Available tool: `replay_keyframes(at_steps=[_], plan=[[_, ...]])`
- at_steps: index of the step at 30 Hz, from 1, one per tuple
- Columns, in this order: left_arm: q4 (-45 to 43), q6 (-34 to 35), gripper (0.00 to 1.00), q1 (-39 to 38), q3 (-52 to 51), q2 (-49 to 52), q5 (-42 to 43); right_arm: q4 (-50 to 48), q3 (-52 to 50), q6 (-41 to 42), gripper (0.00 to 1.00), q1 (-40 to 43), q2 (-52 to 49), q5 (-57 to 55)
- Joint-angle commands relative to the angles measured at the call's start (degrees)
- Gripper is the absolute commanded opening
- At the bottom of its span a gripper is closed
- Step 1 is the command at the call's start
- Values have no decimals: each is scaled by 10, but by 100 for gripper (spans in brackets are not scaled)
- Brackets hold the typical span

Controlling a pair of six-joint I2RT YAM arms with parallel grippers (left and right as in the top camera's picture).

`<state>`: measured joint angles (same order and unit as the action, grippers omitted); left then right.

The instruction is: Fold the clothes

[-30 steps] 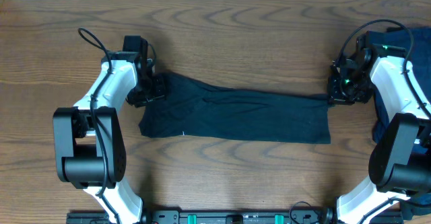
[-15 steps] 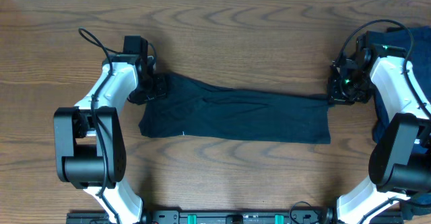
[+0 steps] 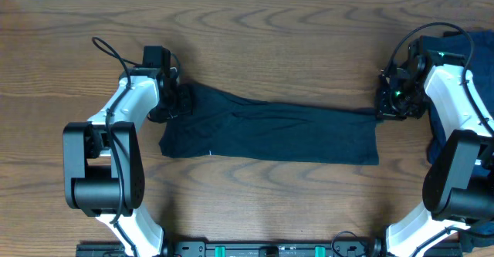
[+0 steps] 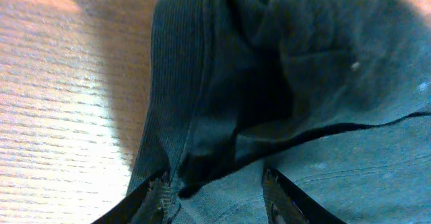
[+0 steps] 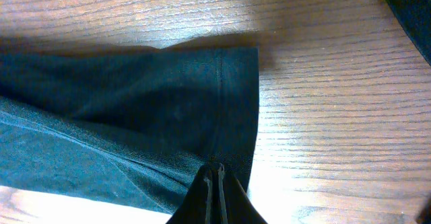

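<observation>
The dark T-shirt (image 3: 270, 133) lies as a long flat band across the middle of the wooden table. My left gripper (image 3: 179, 103) is at its upper left corner. In the left wrist view the jaws (image 4: 215, 183) are open, straddling bunched fabric and a ribbed hem (image 4: 175, 83). My right gripper (image 3: 383, 106) is at the shirt's upper right corner. In the right wrist view its fingers (image 5: 214, 171) are pressed together on the shirt's hemmed edge (image 5: 229, 103).
A pile of other dark navy clothes (image 3: 463, 64) lies at the right table edge behind the right arm; its edge shows in the right wrist view (image 5: 411, 2). Bare wood table (image 3: 270, 49) surrounds the shirt.
My left arm has lowered slightly over the shirt's corner. The right arm and the shirt have not visibly moved.
</observation>
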<state>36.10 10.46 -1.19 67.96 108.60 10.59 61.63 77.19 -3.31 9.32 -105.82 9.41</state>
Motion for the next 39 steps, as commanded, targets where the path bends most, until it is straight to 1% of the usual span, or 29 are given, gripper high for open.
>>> replay_keyframes(at_steps=[1,14,18,23,24,25,28,29,34,39], plan=[[0,-8,47,1,-8,4,3,-1,-1,7,2,3,6,0],[-13,-8,47,1,-22,4,3,-1,-1,7,2,3,6,0],[-37,-8,46,1,-43,4,3,-1,-1,7,2,3,6,0],[-45,-5,45,2,-42,3,4,-2,-1,7,2,3,6,0],[-45,-3,38,2,-42,3,4,-2,-1,7,2,4,6,0],[-44,-3,34,2,-42,3,4,-2,-1,7,2,3,6,0],[-43,-3,24,2,-42,3,4,-2,-1,7,2,3,6,0],[-43,-3,22,2,-42,3,4,-2,-1,7,2,3,6,0],[-37,-3,20,2,-35,2,4,-3,-1,7,3,4,6,0],[-15,-3,20,2,-9,-15,4,-3,-1,7,2,3,6,0]])
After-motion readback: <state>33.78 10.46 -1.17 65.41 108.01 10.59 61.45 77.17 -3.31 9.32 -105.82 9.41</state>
